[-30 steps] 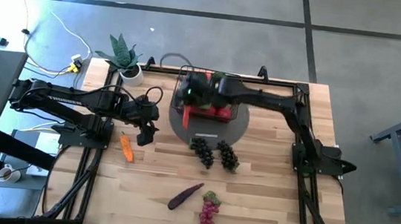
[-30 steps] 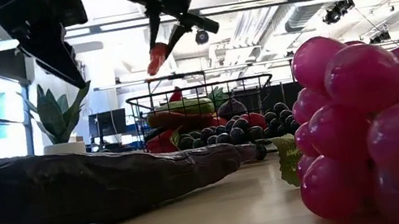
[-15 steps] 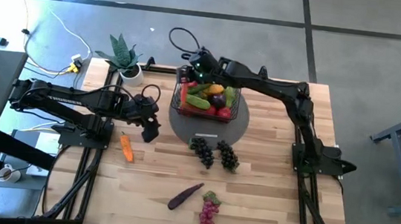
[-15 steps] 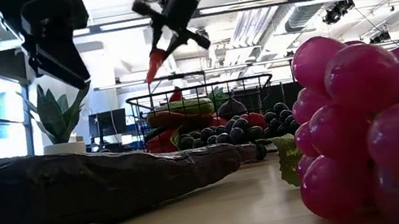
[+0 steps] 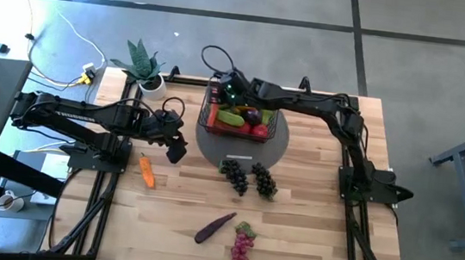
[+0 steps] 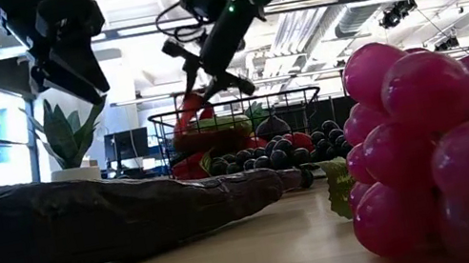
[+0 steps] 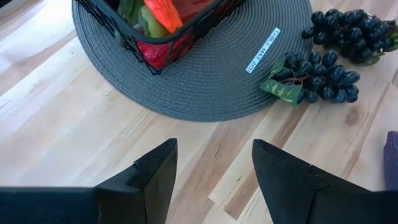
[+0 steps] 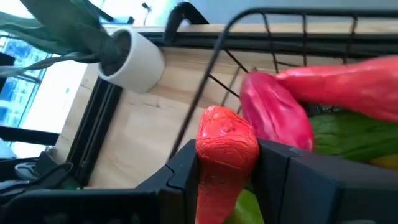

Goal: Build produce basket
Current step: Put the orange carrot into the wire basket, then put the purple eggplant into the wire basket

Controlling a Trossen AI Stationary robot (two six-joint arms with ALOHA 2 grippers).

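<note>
**Wooden tabletop, basket nearly filled**

Wooden planks carried a grey round mat (image 5: 276, 147) with the basket (image 5: 239, 116) on it, heaped with produce. The right gripper (image 8: 227, 163) sat at the basket's far-left corner, pinching a red pepper (image 8: 226, 144) between its fingers. The left gripper (image 7: 213, 163) hung spread beside the mat, near a carrot (image 5: 148, 171). Dark grapes (image 5: 248, 178), an eggplant (image 5: 214, 227) and purple grapes (image 5: 242, 246) lay on the planks.
</note>
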